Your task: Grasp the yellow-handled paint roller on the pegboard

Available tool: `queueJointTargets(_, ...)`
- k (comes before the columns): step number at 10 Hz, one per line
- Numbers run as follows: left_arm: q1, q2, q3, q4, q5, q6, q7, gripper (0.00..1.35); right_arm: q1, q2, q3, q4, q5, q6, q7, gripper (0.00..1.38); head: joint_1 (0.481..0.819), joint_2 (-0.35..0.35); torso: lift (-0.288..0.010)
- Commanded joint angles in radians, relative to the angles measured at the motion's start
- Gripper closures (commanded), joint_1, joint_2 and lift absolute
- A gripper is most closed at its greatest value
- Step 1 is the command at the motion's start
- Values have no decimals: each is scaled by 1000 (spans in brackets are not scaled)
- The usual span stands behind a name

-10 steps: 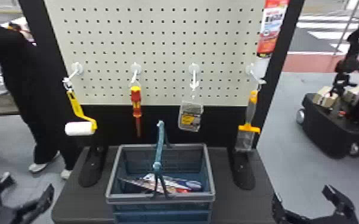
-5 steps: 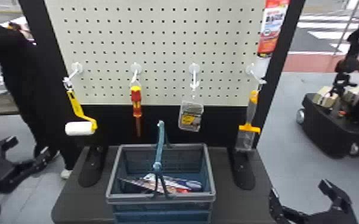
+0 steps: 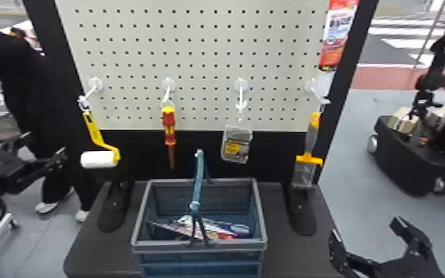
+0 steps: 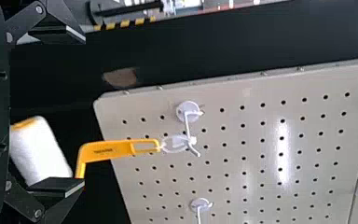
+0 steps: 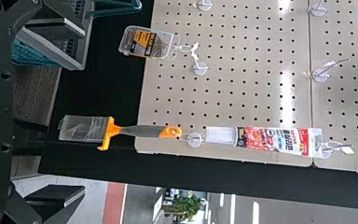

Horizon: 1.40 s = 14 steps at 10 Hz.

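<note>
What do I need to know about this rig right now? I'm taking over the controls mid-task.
Left gripper: jaws open, empty, close beside the paint roller, not touching it.
Right gripper: jaws open, empty, parked low off the table's right front corner.
The paint roller hangs by its yellow handle from the leftmost hook of the pegboard.
Done: left arm lined up with the roller.
Left: close in on the yellow handle and shut the jaws on it.
</note>
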<state>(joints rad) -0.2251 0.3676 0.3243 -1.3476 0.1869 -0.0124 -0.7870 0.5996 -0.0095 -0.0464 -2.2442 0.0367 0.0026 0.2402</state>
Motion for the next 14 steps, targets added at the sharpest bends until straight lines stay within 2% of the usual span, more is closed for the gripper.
queueJointTargets(1,-88,10,-28,43,-30,43,-43,219,-2,-3,10,0,-3,2,2,125,549,0,-100)
queueJointTargets(3,-182,11,-62,144,-33,71,-120,219,-8,-6,16,2,-3,4,8,125,549,0,-100)
queueJointTargets(4,-210,13,-76,156,-55,101,-143,219,-8,-6,19,0,-4,5,11,125,549,0,-100)
queueJointTargets(7,-253,16,-103,259,-14,112,-178,223,-15,-9,23,5,-3,5,24,125,549,0,-100)
queueJointTargets(9,-273,14,-119,301,3,109,-189,282,-17,-12,30,7,0,5,31,125,549,0,-100)
queueJointTargets(10,-290,13,-136,323,16,104,-189,355,-19,-15,34,9,2,5,34,125,549,0,-100)
queueJointTargets(12,-322,7,-163,345,-3,123,-187,785,-39,-20,42,22,3,7,57,125,549,0,-100)
queueJointTargets(13,-333,1,-169,350,-14,134,-189,831,-39,-20,42,24,3,10,60,125,549,0,-100)
queueJointTargets(14,-339,-3,-172,357,-20,137,-190,980,-39,-21,43,24,3,13,60,125,549,0,-100)
